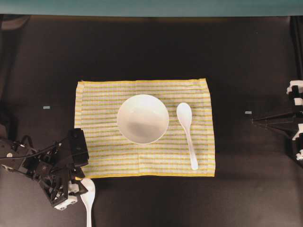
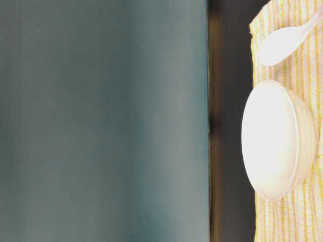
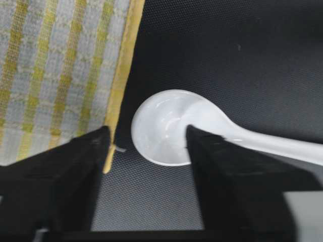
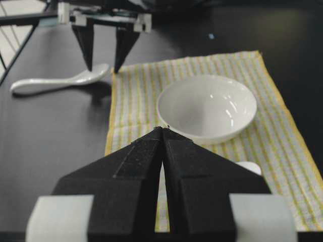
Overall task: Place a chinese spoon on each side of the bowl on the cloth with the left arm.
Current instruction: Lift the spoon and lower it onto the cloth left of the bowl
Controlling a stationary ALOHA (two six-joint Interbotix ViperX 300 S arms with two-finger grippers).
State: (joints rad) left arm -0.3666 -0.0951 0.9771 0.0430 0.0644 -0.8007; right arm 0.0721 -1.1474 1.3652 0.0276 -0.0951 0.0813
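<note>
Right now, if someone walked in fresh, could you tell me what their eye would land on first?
Probably the white bowl at the middle of the yellow striped cloth, with one white spoon lying on the cloth beside it. Next, the left gripper by the cloth's near left corner, fingers apart over a second spoon on the bare black table.

My worktop (image 1: 227,52) is matte black. The striped yellow-and-grey cloth (image 1: 104,156) lies flat on it near the middle. Just off the cloth's near left corner, a white chinese spoon (image 1: 88,196) rests directly on the black surface, scoop toward the cloth. Two small pale marks (image 1: 46,107) sit well apart on either side.
</note>
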